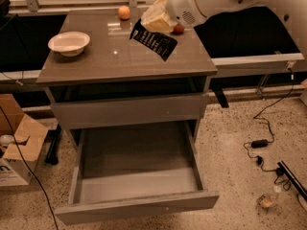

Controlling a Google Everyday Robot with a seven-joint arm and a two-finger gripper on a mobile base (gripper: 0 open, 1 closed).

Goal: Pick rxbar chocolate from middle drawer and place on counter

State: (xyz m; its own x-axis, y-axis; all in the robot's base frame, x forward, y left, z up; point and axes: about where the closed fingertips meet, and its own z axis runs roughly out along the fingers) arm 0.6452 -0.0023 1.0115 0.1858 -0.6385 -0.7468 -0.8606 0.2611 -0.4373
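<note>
The rxbar chocolate [154, 41], a flat black wrapper with white lettering, hangs tilted from my gripper [146, 25], which is shut on its upper end. The bar is held well above the counter [105, 61], the glossy grey-brown tabletop. The white arm reaches in from the upper right. The middle drawer [139, 202] is pulled out below, and its grey tray shows nothing inside.
A white bowl [69, 42] stands on the counter's left side. An orange [124, 12] sits at the back edge, and a red fruit [178, 29] peeks from behind the arm. A cardboard box [17, 152] stands on the floor at left, cables [261, 145] at right.
</note>
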